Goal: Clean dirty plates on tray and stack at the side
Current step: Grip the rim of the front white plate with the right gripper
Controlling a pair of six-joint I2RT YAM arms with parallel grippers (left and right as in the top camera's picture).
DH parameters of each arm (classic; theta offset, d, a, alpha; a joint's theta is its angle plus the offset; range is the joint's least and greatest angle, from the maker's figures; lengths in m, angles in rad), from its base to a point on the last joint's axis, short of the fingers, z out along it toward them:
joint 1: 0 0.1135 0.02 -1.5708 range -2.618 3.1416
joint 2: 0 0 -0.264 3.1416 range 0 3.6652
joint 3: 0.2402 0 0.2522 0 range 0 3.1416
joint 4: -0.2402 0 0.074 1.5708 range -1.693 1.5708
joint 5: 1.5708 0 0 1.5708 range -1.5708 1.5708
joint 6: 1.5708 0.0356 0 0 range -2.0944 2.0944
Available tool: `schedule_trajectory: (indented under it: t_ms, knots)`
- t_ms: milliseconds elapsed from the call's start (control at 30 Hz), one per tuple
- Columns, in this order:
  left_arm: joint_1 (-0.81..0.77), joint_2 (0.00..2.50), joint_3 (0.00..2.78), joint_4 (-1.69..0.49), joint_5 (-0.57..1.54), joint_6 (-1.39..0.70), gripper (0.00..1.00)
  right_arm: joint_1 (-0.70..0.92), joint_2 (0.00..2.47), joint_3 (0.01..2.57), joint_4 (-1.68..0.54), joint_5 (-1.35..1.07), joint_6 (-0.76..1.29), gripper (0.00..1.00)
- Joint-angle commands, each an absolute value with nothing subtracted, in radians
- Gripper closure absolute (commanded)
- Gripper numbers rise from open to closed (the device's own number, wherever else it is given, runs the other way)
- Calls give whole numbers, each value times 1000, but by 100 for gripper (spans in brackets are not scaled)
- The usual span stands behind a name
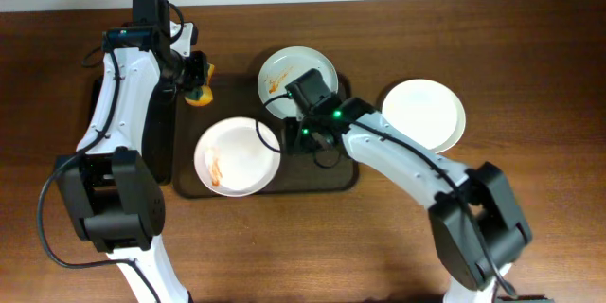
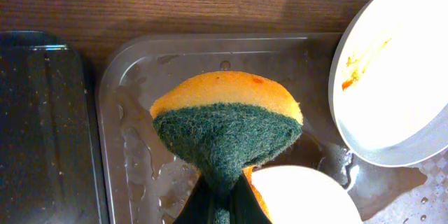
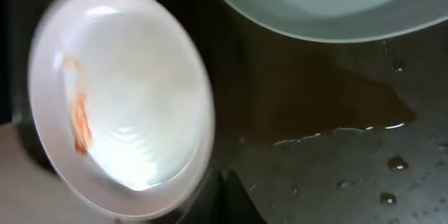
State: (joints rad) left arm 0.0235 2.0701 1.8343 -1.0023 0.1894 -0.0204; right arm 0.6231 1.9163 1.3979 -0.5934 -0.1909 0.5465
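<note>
The dark brown tray [image 1: 327, 175] holds two sauce-smeared plates. One lies at its far edge [image 1: 284, 68]. The other is at its front left [image 1: 237, 156], overhanging the tray's edge. A third plate [image 1: 423, 114], with no smear showing, lies on the table to the right. My left gripper [image 1: 197, 83] is shut on a yellow-and-green sponge [image 2: 227, 126], held above the tray's far left corner [image 2: 133, 105]. My right gripper [image 3: 224, 199] is shut at the right rim of the front-left plate [image 3: 119, 91], which looks blurred. The far plate's rim [image 3: 329, 7] shows above.
A narrower black tray [image 1: 163, 142] lies left of the brown tray, under the left arm; it also shows in the left wrist view [image 2: 42, 126]. The brown tray's floor is wet with water drops [image 3: 336, 168]. Bare wooden table surrounds both trays.
</note>
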Motion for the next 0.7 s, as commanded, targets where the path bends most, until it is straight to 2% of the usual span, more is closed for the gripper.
schedule_trajectory:
  t_ms: [0, 33, 133, 200, 267, 367, 433, 533, 667]
  knots:
    - [24, 2067, 1829, -1000, 185, -30, 99, 628, 2017, 1411, -567, -175, 603, 96]
    - [24, 2067, 1829, -1000, 185, -30, 99, 627, 2020, 1411, -555, -191, 602, 95]
    - [28, 2067, 1829, -988, 185, -30, 99, 627, 2031, 1411, -509, -225, 556, 63]
    - [28, 2067, 1829, -978, 186, -30, 99, 627, 2067, 1421, -467, -282, 527, 49]
    - [28, 2067, 1829, -981, 186, -30, 99, 627, 2103, 1455, -464, -320, 474, 47]
    - [28, 2067, 1829, -980, 186, -30, 99, 628, 2181, 1537, -463, -303, 434, 54]
    - [28, 2067, 1829, -982, 186, -30, 99, 627, 2232, 1576, -471, -303, 453, 63]
    - [27, 2067, 1829, -983, 186, -30, 99, 627, 2240, 1589, -464, -284, 475, 96]
    - [15, 2067, 1828, -1087, 186, -35, 99, 627, 2239, 1590, -492, -222, 581, 96]
